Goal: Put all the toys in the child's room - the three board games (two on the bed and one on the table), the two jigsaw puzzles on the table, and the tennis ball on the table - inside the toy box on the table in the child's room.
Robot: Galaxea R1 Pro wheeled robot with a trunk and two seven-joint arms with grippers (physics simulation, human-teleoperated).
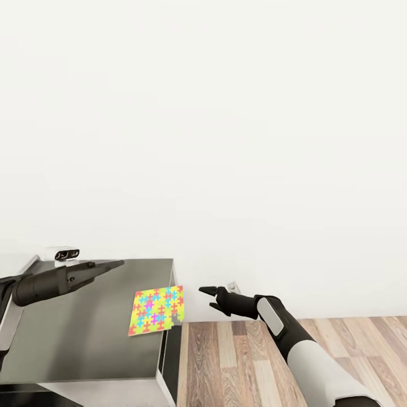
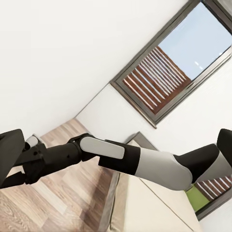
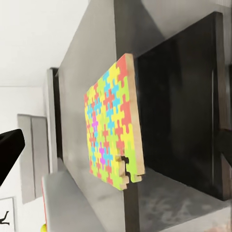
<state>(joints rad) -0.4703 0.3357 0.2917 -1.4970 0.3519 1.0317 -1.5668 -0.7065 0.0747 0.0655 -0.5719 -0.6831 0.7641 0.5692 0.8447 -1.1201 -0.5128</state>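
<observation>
One jigsaw puzzle (image 1: pixel 155 310), a thin square sheet of pink, yellow, green and blue pieces, lies flat on the dark grey table (image 1: pixel 73 333) with its right side hanging over the edge. In the right wrist view the puzzle (image 3: pixel 112 125) shows close up, one corner piece notched. My right gripper (image 1: pixel 207 298) hovers open just right of that overhang, level with the table top and not touching it. My left gripper (image 1: pixel 116 264) reaches over the back of the table, open and holding nothing; its fingers (image 2: pixel 9 154) stand far apart. The toy box, board games and tennis ball are out of view.
A small white camera (image 1: pixel 65 254) sits on my left wrist. A bare white wall rises behind. Wood-plank floor (image 1: pixel 254 362) lies right of the table. The left wrist view shows the cream bed (image 2: pixel 145 208) and a grey-framed window (image 2: pixel 169 67).
</observation>
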